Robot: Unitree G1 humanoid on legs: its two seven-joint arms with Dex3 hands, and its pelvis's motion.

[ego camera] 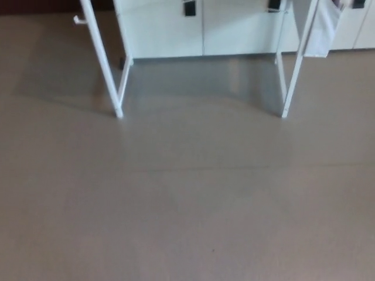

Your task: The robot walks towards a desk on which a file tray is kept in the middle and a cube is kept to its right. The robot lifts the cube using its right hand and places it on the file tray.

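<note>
Neither the file tray nor the cube shows in the head view. Only the lower part of a white desk frame is visible: its left legs and right legs stand on the floor at the top of the picture. The desk top lies above the picture's edge. No part of my arms or hands shows.
Grey-beige floor fills most of the view between me and the desk. White cabinets with dark handles line the wall behind the desk. Something white hangs by the right legs.
</note>
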